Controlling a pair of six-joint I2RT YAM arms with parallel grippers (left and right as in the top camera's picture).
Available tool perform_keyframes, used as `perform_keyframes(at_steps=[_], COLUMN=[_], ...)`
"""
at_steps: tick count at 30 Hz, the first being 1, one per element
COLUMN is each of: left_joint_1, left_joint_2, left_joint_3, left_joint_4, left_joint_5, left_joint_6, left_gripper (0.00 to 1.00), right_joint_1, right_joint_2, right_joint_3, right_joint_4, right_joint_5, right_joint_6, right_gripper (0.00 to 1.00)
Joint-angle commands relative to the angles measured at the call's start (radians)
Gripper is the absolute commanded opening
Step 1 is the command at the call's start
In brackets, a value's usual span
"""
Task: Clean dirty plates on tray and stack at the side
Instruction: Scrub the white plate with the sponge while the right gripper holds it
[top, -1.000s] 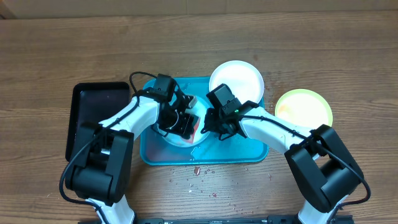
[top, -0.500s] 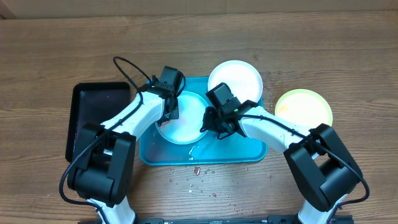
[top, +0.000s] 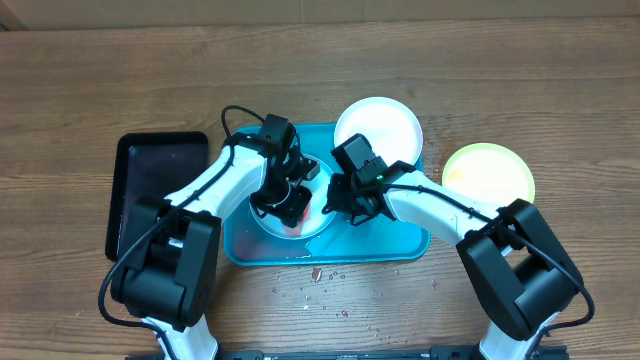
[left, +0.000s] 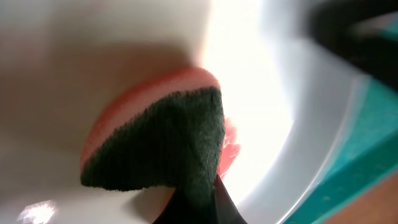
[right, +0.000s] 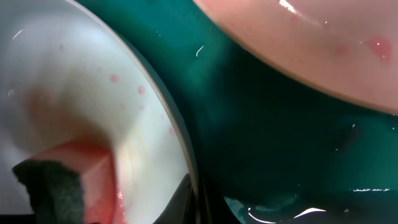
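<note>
My left gripper (top: 289, 207) clamps the sponge (left: 161, 143), pressed onto the white plate (top: 305, 230) directly beneath, in the left half of the tray (top: 400, 248); my right gripper (top: 336, 200) meets that plate's right rim, grip unclear

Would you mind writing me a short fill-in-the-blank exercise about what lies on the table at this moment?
1. The left hand presses a pink-and-green ____ onto a white plate.
2. The plate with the yellow-green rim lies on the bare ____, right of the turquoise tray.
3. The smaller tray left of the turquoise one is ____ in colour.
4. The overhead view shows ____ plates in all.

Missing words: sponge; table; black; three.
</note>
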Motion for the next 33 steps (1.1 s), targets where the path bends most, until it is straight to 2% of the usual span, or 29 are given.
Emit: perform_keyframes(at_steps=[1,8,11,14,19,21,24,26,29,33], left_joint_1=[-0.007,0.0,0.0,-0.002,-0.003,-0.003,-0.003,-0.003,-0.004,-0.004], left_joint_2=[0.018,0.018,0.018,0.018,0.018,0.018,0.018,0.018,0.018,0.018], left_joint_3=[-0.002,-0.002,-0.002,-0.002,-0.002,-0.002,-0.002,-0.002,-0.002,-0.002], left_joint_4=[0.103,0.331,0.313,0.216,0.026,-0.011,-0.06,-0.087,-0.073,0.019], left_joint_5=[0.068,-0.428,-0.597,-0.663,-0.607,-0.485,-0.171,-0.006,0.13,0.138], left_joint_6=[0.009,-0.379,-0.465,-0.532,-0.518,-0.389,-0.082,0.037,0.107,0.106], left_gripper=[0.04,0.04,0.04,0.04,0.04,0.04,0.04,0.04,0.04,0.04], right_joint_1=[0.0,0.0,0.0,0.0,0.0,0.0,0.0,0.0,0.0,0.0], right_joint_2=[0.012,0.012,0.012,0.012,0.012,0.012,0.012,0.012,0.012,0.012], right_joint_3=[0.007,0.007,0.007,0.007,0.007,0.007,0.007,0.007,0.007,0.007], right_joint_4=[-0.014,-0.025,-0.026,-0.027,-0.02,-0.02,-0.02,-0.02,-0.02,-0.024], right_joint_5=[-0.049,-0.049,-0.049,-0.048,-0.048,-0.048,-0.048,-0.049,-0.049,-0.049], right_joint_6=[-0.006,-0.006,-0.006,-0.006,-0.006,-0.006,-0.006,-0.006,-0.006,-0.006], right_gripper=[0.04,0.04,0.04,0.04,0.04,0.04,0.04,0.04,0.04,0.04])
